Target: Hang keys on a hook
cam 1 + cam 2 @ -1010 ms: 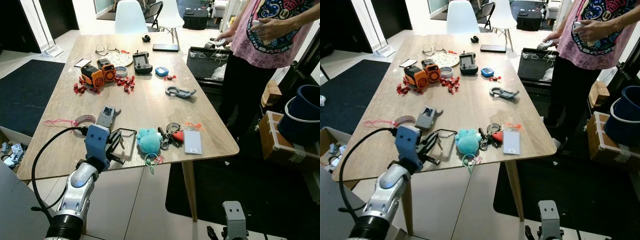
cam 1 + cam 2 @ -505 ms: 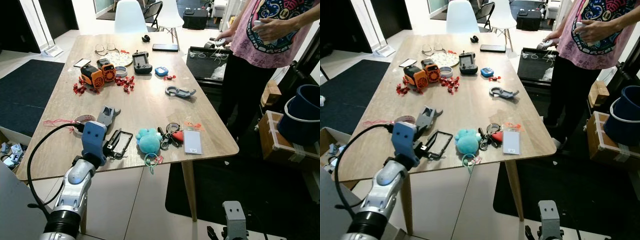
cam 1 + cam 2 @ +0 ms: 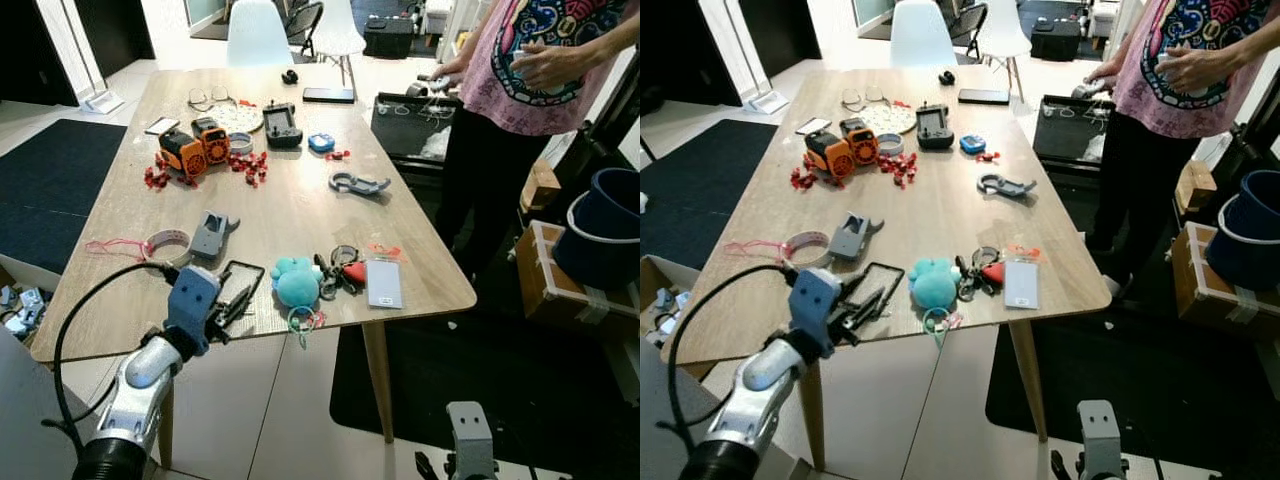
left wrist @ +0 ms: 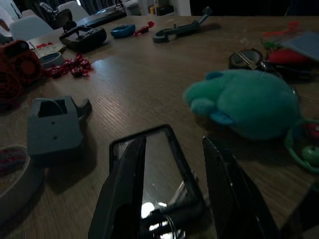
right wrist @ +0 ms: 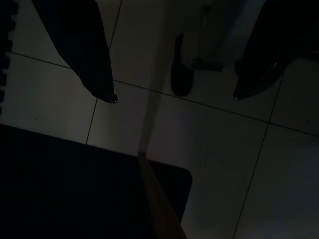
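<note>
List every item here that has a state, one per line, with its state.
Left gripper: open, its fingers either side of the black-framed rectangular holder, which lies flat near the table's front edge.
Right gripper: open, hanging idle over the tiled floor.
Bunch of keys with a red tag: lying on the wooden table, not held.
Teal plush toy: resting on the table beside the keys.
Grey metal hook: lying flat, nothing on it.

Wooden table (image 3: 300, 215), orange toy robot (image 3: 195, 147), teal plush (image 3: 298, 283), white chairs (image 3: 258, 32)
</note>
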